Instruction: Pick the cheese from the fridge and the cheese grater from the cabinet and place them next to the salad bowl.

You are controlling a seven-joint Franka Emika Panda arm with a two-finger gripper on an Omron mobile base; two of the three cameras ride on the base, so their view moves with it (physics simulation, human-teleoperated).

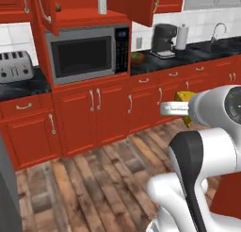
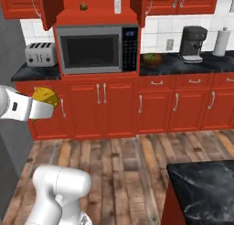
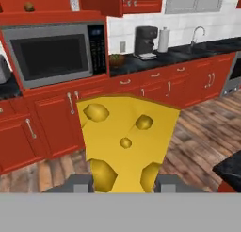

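You had the yellow wedge of cheese with darker round holes (image 3: 126, 141) clamped between the jaws of the white arm's gripper (image 3: 123, 183), which were narrowed onto its lower edge; in the left base view the cheese (image 1: 185, 98) showed just past the hand, held in the air well above the wooden plank floor (image 1: 94, 179). The small silvery-white box grater with its loop handle (image 1: 102, 4) stood upright on the plain shelf of the open red upper cabinet (image 1: 89, 16), with a small brown round thing (image 1: 58, 7) on the same shelf to its left. Directly under that shelf sat the grey microwave (image 1: 89, 54). On the dark marble desk (image 1: 188, 56) to the right you had a salad bowl with greens (image 2: 152, 59), then a black coffee machine (image 1: 164, 39), a white paper-towel roll (image 1: 181, 36) and a sink tap (image 1: 217, 30). A silver toaster (image 1: 15, 66) stood on the desk left of the microwave. A second dark desk corner (image 2: 201, 187) lay close on the right.
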